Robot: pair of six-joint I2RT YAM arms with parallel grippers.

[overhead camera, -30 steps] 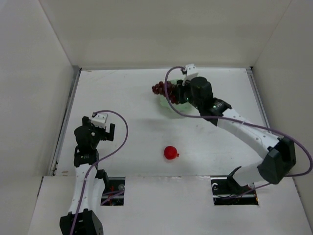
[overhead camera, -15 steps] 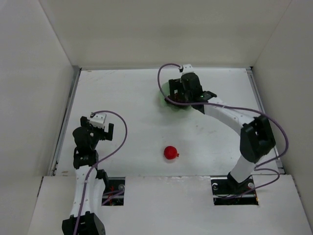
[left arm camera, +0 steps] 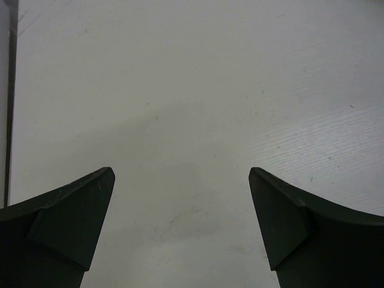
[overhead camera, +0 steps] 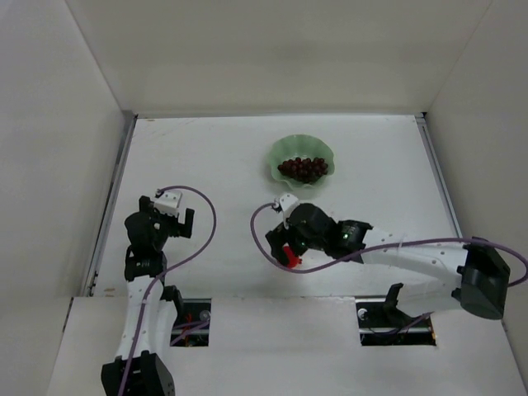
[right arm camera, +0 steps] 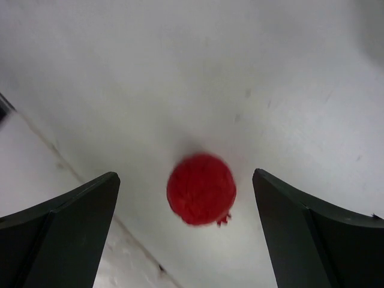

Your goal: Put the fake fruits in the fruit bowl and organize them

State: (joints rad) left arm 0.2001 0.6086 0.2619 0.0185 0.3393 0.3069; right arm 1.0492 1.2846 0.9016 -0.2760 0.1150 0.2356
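The dark grape bunch (overhead camera: 304,168) lies inside the pale green scalloped fruit bowl (overhead camera: 279,153) at the back of the table. The round red fruit (overhead camera: 291,256) (right arm camera: 201,188) rests on the table near the front edge, partly hidden under my right wrist in the top view. My right gripper (overhead camera: 288,246) (right arm camera: 185,175) hangs over it, open, one finger on each side and neither touching it. My left gripper (overhead camera: 165,224) (left arm camera: 181,171) is open over bare table at the left, holding nothing.
White walls enclose the table on the left, back and right. A dark slot runs along the left edge (left arm camera: 8,102). The table's front seam (right arm camera: 96,201) lies just beside the red fruit.
My right gripper opened and let the grapes go in the bowl, then swung from the bowl toward the front and now sits over the red fruit. The left arm has stayed put.
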